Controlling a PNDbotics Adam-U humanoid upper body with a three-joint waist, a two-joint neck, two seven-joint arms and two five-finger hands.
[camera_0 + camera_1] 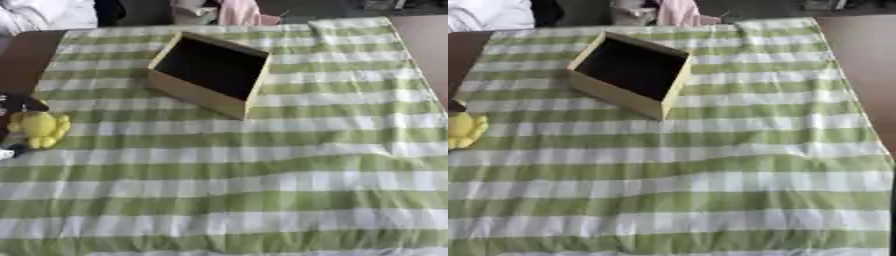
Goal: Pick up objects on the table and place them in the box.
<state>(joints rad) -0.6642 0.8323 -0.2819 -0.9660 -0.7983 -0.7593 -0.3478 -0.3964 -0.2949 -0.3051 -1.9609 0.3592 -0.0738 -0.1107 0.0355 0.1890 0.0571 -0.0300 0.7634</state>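
Nearest the camera, the desk [26, 55] is covered by a green-and-white checked cloth [262, 190], and this whole near stretch carries nothing.

Farther up, at the left edge, sits a yellow soft toy [38, 128], the only object to pick up that shows. Dark parts of the left hand [12, 105] lie above and below it, right against it. So little of that hand is in view that I cannot tell whether its fingers are curled round the toy or merely beside it. The right hand shows in neither view.

Beyond, slightly left of the middle of the cloth's far part, stands the wooden box [194, 93], dark inside and seemingly empty, turned corner-on to the robot and well apart from the toy.

Judging from this, the task is barely begun. The main risks:
- the toy is soft and rounded, so a partial hold could let it slip on the way across;
- it lies at the cloth's edge, so a nudge might push it off the cloth;
- the box stands askew, so a release near its low front wall could drop the toy on the rim or outside;
- dragging a hand across the cloth could bunch it and shift the box.
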